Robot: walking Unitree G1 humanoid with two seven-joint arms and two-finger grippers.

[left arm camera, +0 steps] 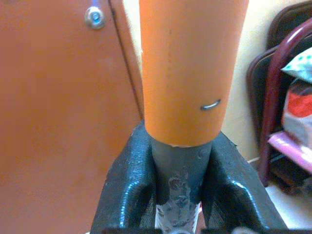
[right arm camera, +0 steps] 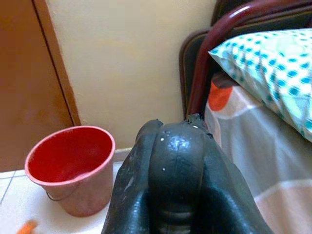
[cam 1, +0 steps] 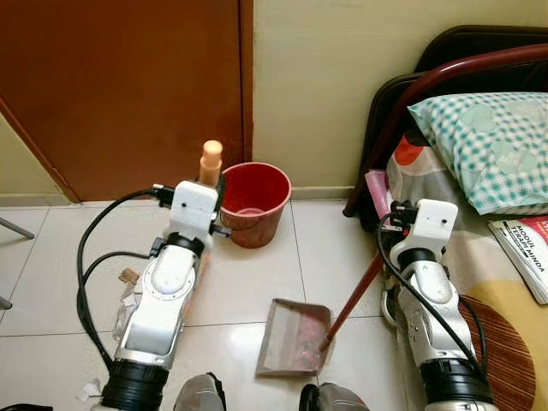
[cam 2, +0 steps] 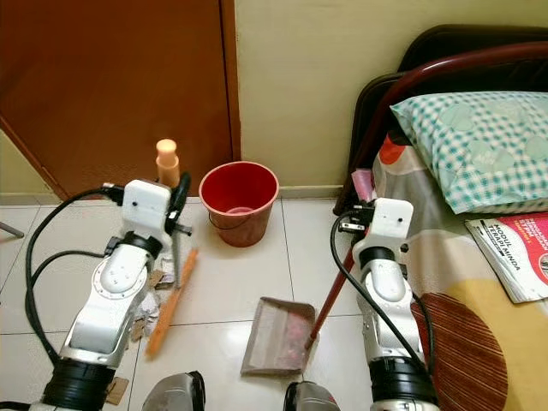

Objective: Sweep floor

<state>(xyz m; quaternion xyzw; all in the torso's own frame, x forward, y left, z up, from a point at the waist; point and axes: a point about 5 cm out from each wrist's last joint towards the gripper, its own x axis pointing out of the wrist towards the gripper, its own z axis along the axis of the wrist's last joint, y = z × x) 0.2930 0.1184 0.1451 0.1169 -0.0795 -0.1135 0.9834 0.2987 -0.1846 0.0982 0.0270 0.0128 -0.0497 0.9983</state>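
My left gripper (cam 2: 177, 208) is shut on an orange broom handle (left arm camera: 190, 68), a little below its top end (cam 1: 211, 160). The stick (cam 2: 171, 295) slants down to the tiled floor beside my left arm. A grey dustpan (cam 1: 291, 338) with some reddish dirt in it lies flat on the tiles in front of my feet. Its dark red handle (cam 1: 351, 300) rises to my right gripper (cam 2: 354, 229), which is shut on it next to the bed. Paper scraps and litter (cam 1: 128, 287) lie on the floor by the broom's lower end.
A red bucket (cam 1: 254, 204) stands against the wall, just past the broom's top. A brown door (cam 1: 120, 86) is at the back left. At the right stands a bed (cam 1: 514, 325) with a dark red frame (cam 1: 402, 111), a checked pillow (cam 1: 488, 145) and a book (cam 1: 524, 248).
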